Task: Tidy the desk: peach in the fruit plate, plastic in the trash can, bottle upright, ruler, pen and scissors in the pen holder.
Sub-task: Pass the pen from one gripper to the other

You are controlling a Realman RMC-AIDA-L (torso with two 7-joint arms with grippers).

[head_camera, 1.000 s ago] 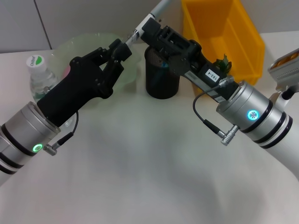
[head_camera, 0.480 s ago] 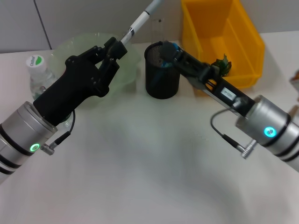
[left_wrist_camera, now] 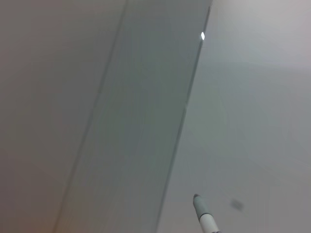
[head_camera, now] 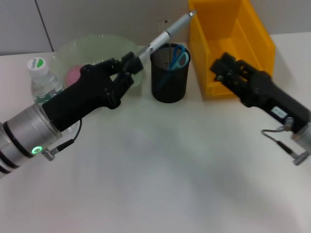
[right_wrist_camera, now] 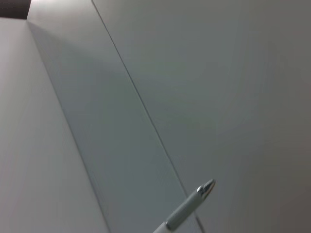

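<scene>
Head view: left gripper [head_camera: 127,65] clamped on pen [head_camera: 167,33], tilted above pen holder [head_camera: 169,73], not in yet; scissors [head_camera: 176,57] inside, peach [head_camera: 74,74] in fruit plate [head_camera: 99,44], bottle [head_camera: 43,77] upright; right gripper [head_camera: 221,69] near trash can [head_camera: 233,41], fingers unclear

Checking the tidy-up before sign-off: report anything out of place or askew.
The pen is not in the pen holder yet: the left hand holds it slanted above the rim. Right hand hovers by the yellow bin.
</scene>
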